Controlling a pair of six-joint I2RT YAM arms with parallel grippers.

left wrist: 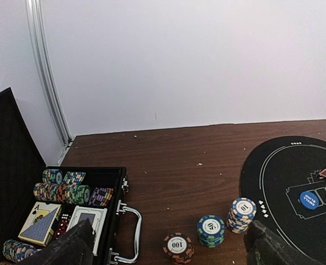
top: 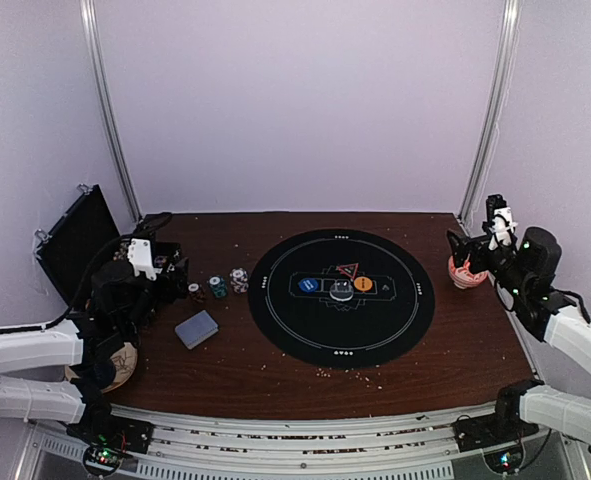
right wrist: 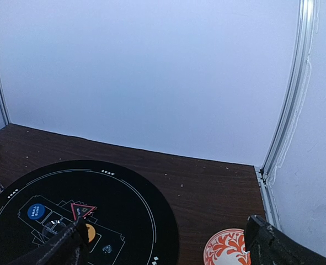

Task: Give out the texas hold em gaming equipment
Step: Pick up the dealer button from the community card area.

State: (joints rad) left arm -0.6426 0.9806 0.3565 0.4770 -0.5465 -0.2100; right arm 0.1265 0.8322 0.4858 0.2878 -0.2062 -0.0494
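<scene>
Top external view: the mat sits mid-table with the blue disc, orange disc and red triangle at its centre. At its 9 o'clock stand three chip stacks. The deck lies at its 8 o'clock, off the mat. The case, at the table's 9 o'clock, holds more chips and cards. The bowl sits at the mat's 3 o'clock.

The left gripper hangs wide open and empty, with the stacks showing between its fingers. The right gripper is likewise spread and empty, near the bowl.

I judge nothing is dealt to the mat's rim yet. The next move calls for the left jaws to drop squarely around one stack, or the deck, without toppling it.
</scene>
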